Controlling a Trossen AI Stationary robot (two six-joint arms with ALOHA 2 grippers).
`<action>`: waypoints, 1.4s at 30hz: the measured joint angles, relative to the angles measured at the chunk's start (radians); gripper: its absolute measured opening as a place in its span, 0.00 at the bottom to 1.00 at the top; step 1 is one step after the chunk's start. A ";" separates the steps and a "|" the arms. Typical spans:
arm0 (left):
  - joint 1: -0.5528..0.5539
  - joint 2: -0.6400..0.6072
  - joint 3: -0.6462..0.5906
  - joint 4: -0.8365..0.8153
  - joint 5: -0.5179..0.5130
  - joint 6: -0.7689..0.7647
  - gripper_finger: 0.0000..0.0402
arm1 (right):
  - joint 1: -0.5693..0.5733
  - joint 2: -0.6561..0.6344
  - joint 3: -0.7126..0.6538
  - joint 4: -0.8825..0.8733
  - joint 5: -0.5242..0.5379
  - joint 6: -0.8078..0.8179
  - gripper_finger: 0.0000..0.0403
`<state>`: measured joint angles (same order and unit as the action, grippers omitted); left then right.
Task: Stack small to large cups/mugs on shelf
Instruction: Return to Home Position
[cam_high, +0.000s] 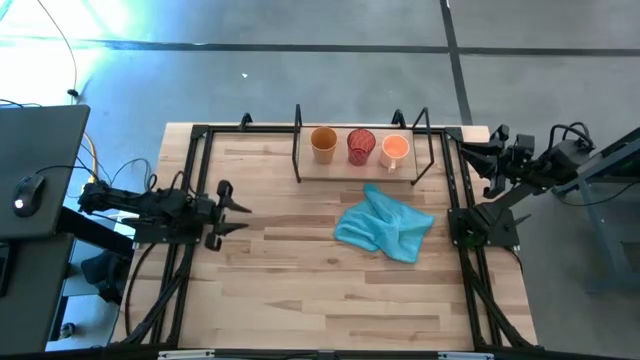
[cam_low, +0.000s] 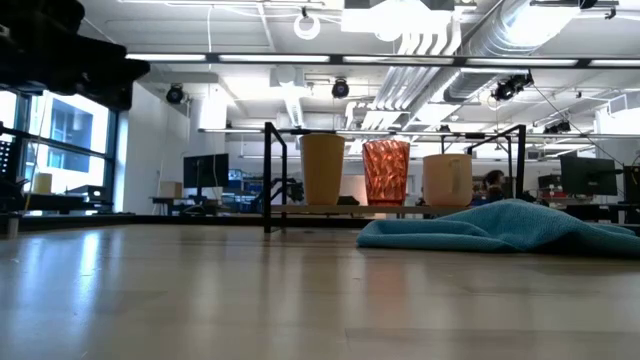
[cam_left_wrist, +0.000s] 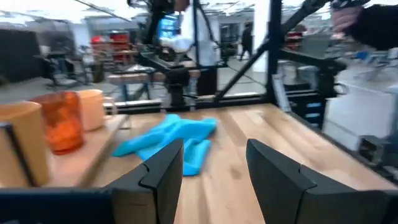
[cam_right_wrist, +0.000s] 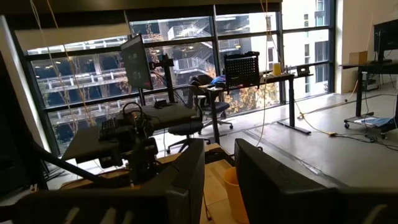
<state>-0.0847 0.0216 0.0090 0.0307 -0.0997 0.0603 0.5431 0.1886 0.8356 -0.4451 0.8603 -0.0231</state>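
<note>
sweeping from the left edge: left gripper (cam_high: 238, 216) low over the table (cam_high: 300, 300), near its left side, jaws partly open, gripping nothing, pointing in toward the middle. moving along to the shelf (cam_high: 335, 172) at the far edge, well apart from both grippers: yellow cup (cam_high: 323, 142) first, upright on the wooden board. red patterned cup (cam_high: 361, 145) just beside it. then light orange mug (cam_high: 396, 150) at the right end, handle hard to make out. all three in a row under the thin black rods, side by side rather than nested. blue cloth (cam_high: 385, 228) crumpled on the table in front of the shelf's right half, off the board. over to the right: right gripper (cam_right_wrist: 219, 146) off the far right corner, near the shelf's end, jaws only narrowly apart, empty. reads as placing done and the homing step in hand. next move calls for nothing delicate: folding each arm back to rest, keeping the right one clear of the rods and the mug, leaving the row undisturbed.
</note>
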 joint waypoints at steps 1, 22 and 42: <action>0.000 0.000 0.000 0.004 -0.019 0.014 0.41 | 0.000 0.000 0.000 0.000 0.000 0.000 0.19; 0.000 0.000 0.000 0.004 -0.013 0.012 0.41 | 0.000 0.002 0.000 -0.035 -0.004 0.069 0.19; -0.001 0.000 0.000 -0.005 0.040 -0.042 0.41 | 0.000 0.002 0.000 -0.116 -0.112 0.077 0.19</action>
<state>-0.0853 0.0216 0.0090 0.0257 -0.0601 0.0185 0.5430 0.1905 0.8356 -0.5610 0.7484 0.0544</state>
